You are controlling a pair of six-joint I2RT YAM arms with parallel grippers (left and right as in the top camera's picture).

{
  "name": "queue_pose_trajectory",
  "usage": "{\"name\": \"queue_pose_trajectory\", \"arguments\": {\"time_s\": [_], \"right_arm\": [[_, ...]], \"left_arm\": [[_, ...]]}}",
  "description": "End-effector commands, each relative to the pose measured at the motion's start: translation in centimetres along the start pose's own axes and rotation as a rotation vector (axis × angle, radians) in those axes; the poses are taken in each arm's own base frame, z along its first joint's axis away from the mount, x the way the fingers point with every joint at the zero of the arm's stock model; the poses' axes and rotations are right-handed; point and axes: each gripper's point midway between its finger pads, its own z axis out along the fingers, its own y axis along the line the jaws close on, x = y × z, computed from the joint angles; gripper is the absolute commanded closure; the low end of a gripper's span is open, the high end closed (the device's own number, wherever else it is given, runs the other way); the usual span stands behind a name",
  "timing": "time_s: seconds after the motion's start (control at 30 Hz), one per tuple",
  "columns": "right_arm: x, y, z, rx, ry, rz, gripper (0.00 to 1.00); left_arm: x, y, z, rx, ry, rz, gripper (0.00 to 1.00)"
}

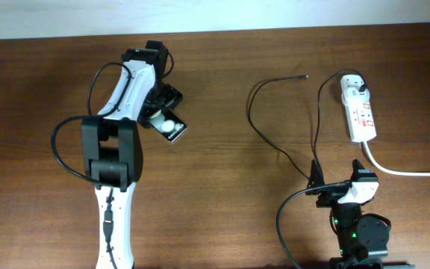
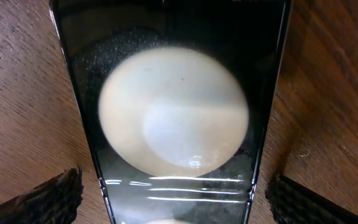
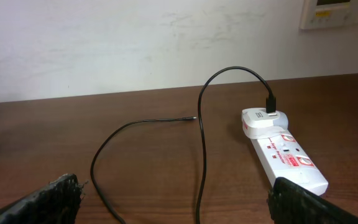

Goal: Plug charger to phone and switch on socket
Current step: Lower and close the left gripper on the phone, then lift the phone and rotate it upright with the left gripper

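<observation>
Standing just before the grasp, judging by the layout: straddling the small black glossy-screened smartphone [image 2: 176, 124] with the left pincer [image 2: 176, 200], spread wide and gripping nothing, the phone lying flat on the brown wooden surface [image 1: 222, 194], left of centre. Hovering with the right pincer [image 3: 185, 208] wide and empty, facing the long thin black charger cable [image 3: 104, 149]. Seeing the connector tip [image 3: 193, 117] loose, well apart from the phone, and the white plug end [image 3: 260, 118] seated in the white elongated power strip [image 3: 288, 158]. Likely calling next for closing on the phone's edges, then fetching the tip.
</observation>
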Motion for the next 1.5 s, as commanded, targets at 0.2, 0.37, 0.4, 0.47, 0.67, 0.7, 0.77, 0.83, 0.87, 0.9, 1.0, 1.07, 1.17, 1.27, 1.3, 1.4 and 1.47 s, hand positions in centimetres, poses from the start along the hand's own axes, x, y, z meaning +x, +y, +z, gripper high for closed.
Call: {"name": "queue_pose_trajectory", "arguments": {"time_s": [0.2, 0.37, 0.4, 0.47, 0.67, 0.7, 0.77, 0.83, 0.87, 0.9, 1.0, 1.07, 1.17, 1.27, 1.3, 1.4, 1.47], "right_arm": [[0.3, 0.2, 0.0, -0.010, 0.004, 0.000, 0.01], [0.3, 0.2, 0.0, -0.010, 0.004, 0.000, 0.01], [0.3, 0.2, 0.0, -0.010, 0.004, 0.000, 0.01], [0.3, 0.2, 0.0, -0.010, 0.004, 0.000, 0.01], [0.3, 0.2, 0.0, -0.010, 0.004, 0.000, 0.01], [0.3, 0.2, 0.0, -0.010, 0.004, 0.000, 0.01], [0.3, 0.2, 0.0, -0.010, 0.004, 0.000, 0.02], [0.3, 0.2, 0.0, -0.010, 0.004, 0.000, 0.01], [0.3, 0.2, 0.0, -0.010, 0.004, 0.000, 0.01], [0.3, 0.2, 0.0, -0.010, 0.004, 0.000, 0.01], [0.3, 0.2, 0.0, -0.010, 0.004, 0.000, 0.01], [0.3, 0.2, 0.0, -0.010, 0.004, 0.000, 0.01], [0.3, 0.2, 0.0, -0.010, 0.004, 0.000, 0.01], [0.3, 0.2, 0.0, -0.010, 0.004, 0.000, 0.01], [0.3, 0.2, 0.0, -0.010, 0.004, 0.000, 0.01], [0.3, 0.2, 0.0, -0.010, 0.004, 0.000, 0.01], [0.3, 0.2, 0.0, -0.010, 0.004, 0.000, 0.01]], "left_arm": [[1.9, 1.8, 5.5, -0.069, 0.064, -0.010, 0.01], [2.0, 1.7, 5.5, -0.064, 0.071, -0.011, 0.08], [2.0, 1.7, 5.5, -0.064, 0.071, -0.011, 0.09], [2.0, 1.7, 5.5, -0.064, 0.071, -0.011, 0.12], [2.2, 1.7, 5.4, -0.058, 0.085, -0.012, 0.33], [2.4, 1.6, 5.4, -0.051, 0.093, -0.012, 0.34], [2.6, 1.4, 5.3, -0.039, 0.106, -0.012, 0.37], [2.5, 1.1, 3.2, -0.010, 0.093, -0.012, 0.37], [2.3, 0.9, 2.1, 0.005, 0.081, -0.012, 0.37], [2.2, 0.8, 1.1, 0.022, 0.068, -0.004, 0.37], [2.4, 1.3, -5.2, 0.086, 0.016, 0.030, 0.37], [3.0, 2.3, -8.2, 0.099, 0.006, 0.034, 0.37], [4.8, 4.5, -13.5, 0.123, -0.008, 0.042, 0.36], [8.0, 6.2, -18.5, 0.213, 0.030, 0.163, 0.36], [9.1, 7.2, -20.0, 0.228, 0.039, 0.180, 0.36], [11.9, 9.4, -23.8, 0.295, 0.048, 0.212, 0.36], [13.3, 10.9, -25.8, 0.328, 0.031, 0.216, 0.36]]}}
